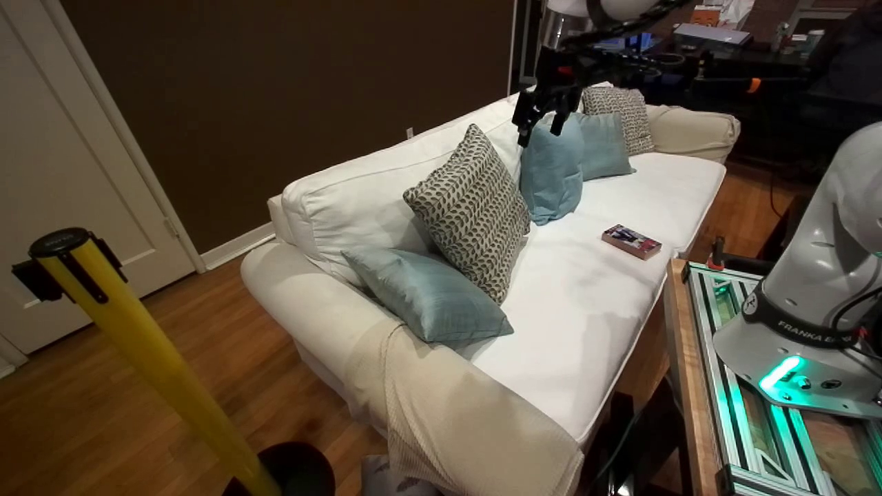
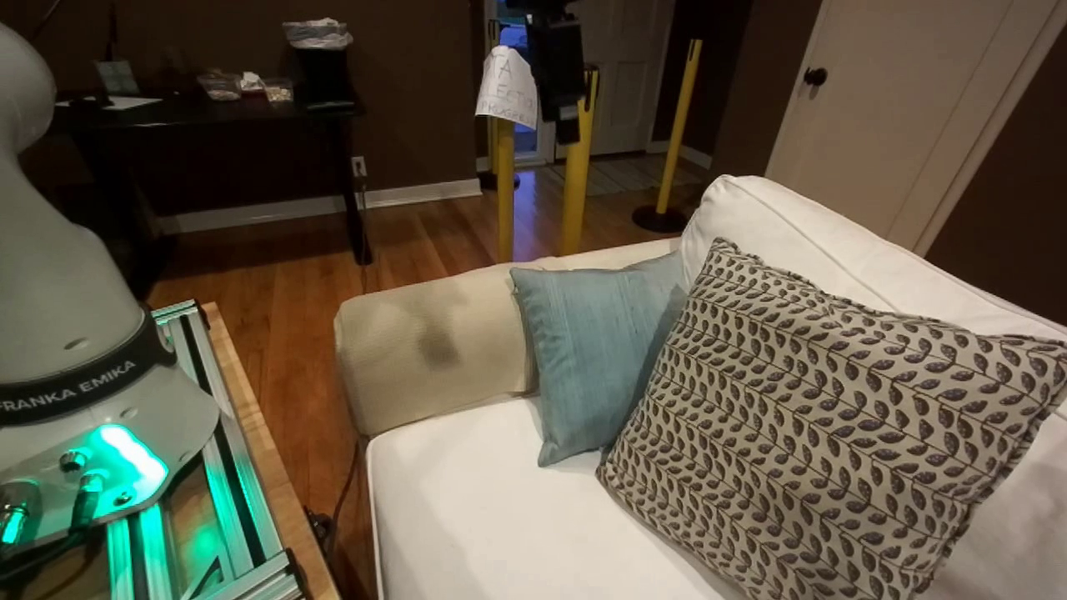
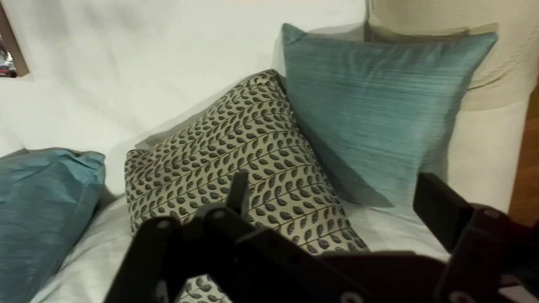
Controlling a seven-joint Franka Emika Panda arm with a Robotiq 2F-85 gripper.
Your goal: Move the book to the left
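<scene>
The book [image 1: 631, 241] lies flat on the white sofa seat in an exterior view, its reddish-pink cover with dark and pale patches facing up. In the wrist view only a piece of the book [image 3: 6, 63] shows, cut off at the left edge. It does not show in the other exterior view, where my gripper [image 2: 568, 125] hangs at the top. My gripper [image 1: 541, 129] is up over the sofa's back side, well apart from the book. In the wrist view its two fingers [image 3: 334, 185] are wide apart with nothing between them.
A grey patterned cushion [image 1: 475, 213] leans on the sofa back, with light-blue pillows [image 1: 427, 293] [image 1: 551, 172] on either side. The sofa arm [image 1: 455, 406] bounds one end. The robot's base stands on a wood-edged table [image 1: 679, 331] along the seat's front. A yellow post [image 1: 151, 351] stands beyond the arm.
</scene>
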